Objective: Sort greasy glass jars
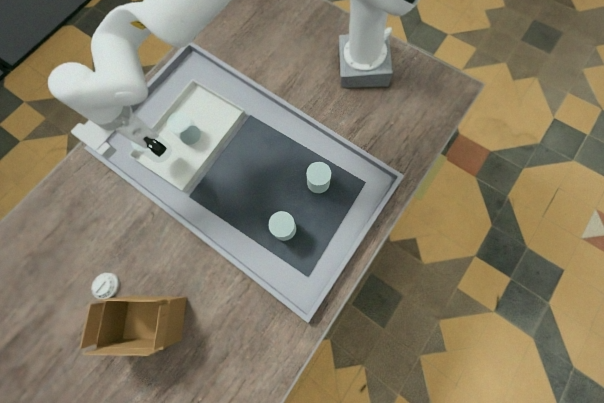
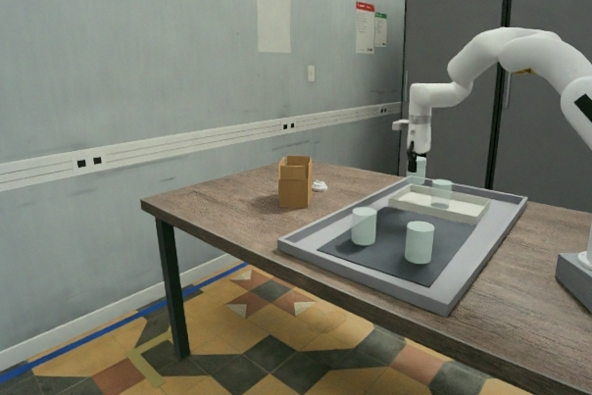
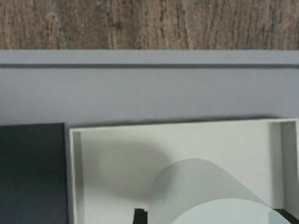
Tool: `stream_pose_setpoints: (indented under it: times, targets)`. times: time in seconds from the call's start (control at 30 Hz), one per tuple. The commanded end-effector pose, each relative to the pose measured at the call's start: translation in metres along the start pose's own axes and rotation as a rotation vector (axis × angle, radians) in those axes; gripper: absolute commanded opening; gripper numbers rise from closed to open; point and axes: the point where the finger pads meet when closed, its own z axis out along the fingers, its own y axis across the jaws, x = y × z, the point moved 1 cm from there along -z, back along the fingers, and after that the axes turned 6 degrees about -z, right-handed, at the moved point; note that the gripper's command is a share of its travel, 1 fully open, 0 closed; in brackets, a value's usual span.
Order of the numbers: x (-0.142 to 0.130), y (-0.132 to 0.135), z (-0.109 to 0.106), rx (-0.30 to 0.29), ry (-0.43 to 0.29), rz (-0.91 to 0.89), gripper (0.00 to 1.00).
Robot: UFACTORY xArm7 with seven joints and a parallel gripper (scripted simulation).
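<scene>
The gripper [image 1: 156,147] [image 2: 416,161] [image 3: 212,216] is shut on a pale, see-through glass jar [image 2: 418,172] [image 3: 199,183]. It holds the jar upright above the far end of the cream tray [image 1: 215,99] [image 2: 470,208] [image 3: 239,143], clear of the tray floor. Another jar [image 1: 190,135] [image 2: 441,193] stands upright in the tray. On the dark mat [image 1: 250,159] [image 2: 392,224] [image 3: 30,173] stand two more jars, one [image 1: 319,177] [image 2: 419,242] nearer the robot base and one [image 1: 282,225] [image 2: 364,225] farther from it. No grease shows on any jar.
A grey raised-rim surround [image 1: 213,215] [image 2: 451,288] [image 3: 149,94] encloses mat and tray. On the table outside it stand an open cardboard box [image 1: 172,324] [image 2: 294,190] and a small white round object [image 1: 105,285] [image 2: 320,186].
</scene>
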Motion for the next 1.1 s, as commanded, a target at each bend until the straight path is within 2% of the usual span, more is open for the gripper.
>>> stream_pose_setpoints:
  times: [0.0,0.37,1.07]
  targets:
    - [0.001,0.001,0.009,-0.003,0.005,0.0,0.0]
    - [0.002,0.001,0.038,-0.003,0.005,0.0,0.0]
    - [0.002,0.001,0.052,-0.003,0.005,0.0,0.0]
